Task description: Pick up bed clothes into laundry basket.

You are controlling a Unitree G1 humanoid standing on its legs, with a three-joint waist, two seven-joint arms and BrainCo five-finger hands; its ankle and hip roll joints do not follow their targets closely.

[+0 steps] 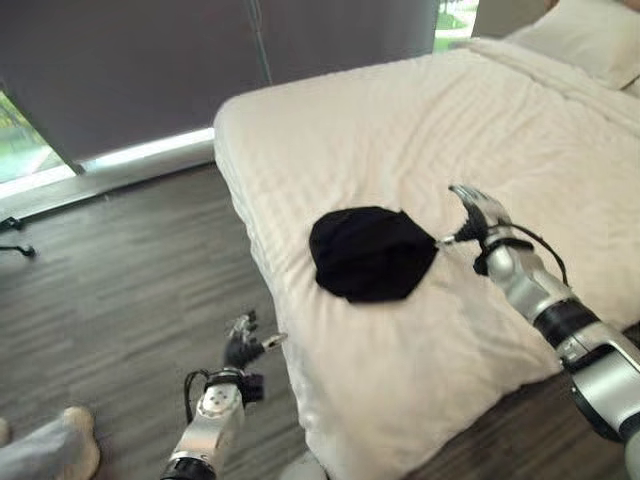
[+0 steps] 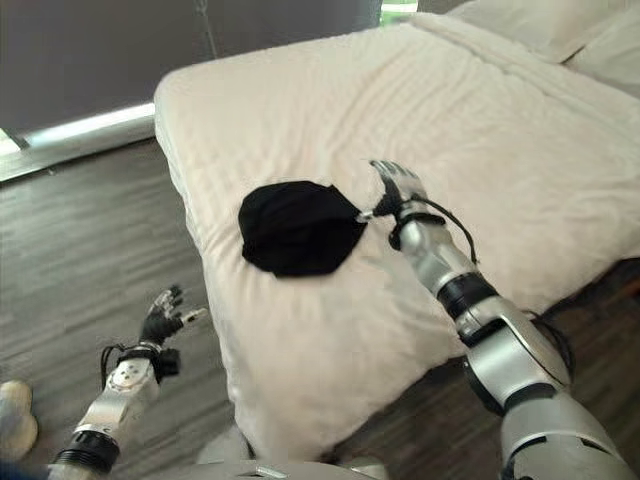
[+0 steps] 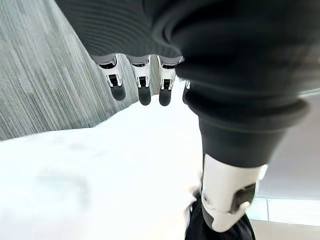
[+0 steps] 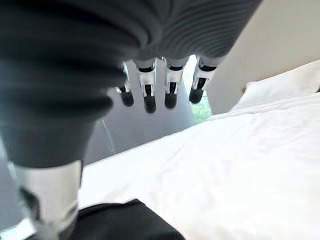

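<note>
White bedding covers the bed (image 1: pixel 420 120), whose near corner juts toward grey wood-look flooring (image 1: pixel 120 290) that lies open along its left side up to a bright strip under the dark curtain (image 1: pixel 130 70). One black garment (image 1: pixel 370 252) lies bunched near the bed's left edge, well apart from the two pillows (image 1: pixel 590 35) at the head. The robot's right hand (image 2: pixel 398 187) is raised just beside the garment's right side, fingers (image 4: pixel 149 97) straight and relaxed, its thumb reaching the cloth's edge; whether it pinches cannot be told. Its left hand (image 2: pixel 165 318) hangs over the floor beside the bed, fingers loosely spread, holding nothing. A person's foot (image 1: pixel 70 440) shows at the lower left.
</note>
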